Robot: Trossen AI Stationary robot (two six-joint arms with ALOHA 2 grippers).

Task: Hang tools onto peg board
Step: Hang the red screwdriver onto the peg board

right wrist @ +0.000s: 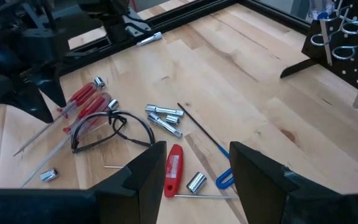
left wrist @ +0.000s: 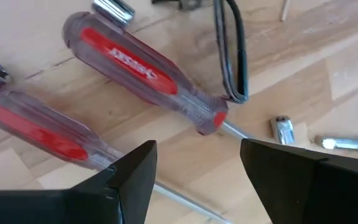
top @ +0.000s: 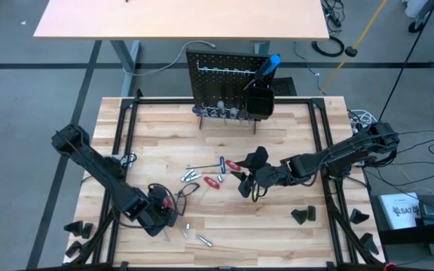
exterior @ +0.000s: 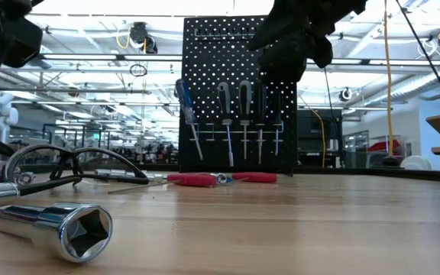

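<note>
Two red-handled screwdrivers (left wrist: 135, 62) lie side by side on the table (top: 277, 233) right under the left hand (left wrist: 194, 165), whose jaws stand open just above their shafts, gripping nothing. Looks like the pick-up step: it needs to drop and close on one. The right hand (right wrist: 194, 165) hovers mid-table, jaws apart and empty, over a small red tool (right wrist: 173, 168). The peg board (top: 228, 83) stands at the far edge, well apart from both.
</note>
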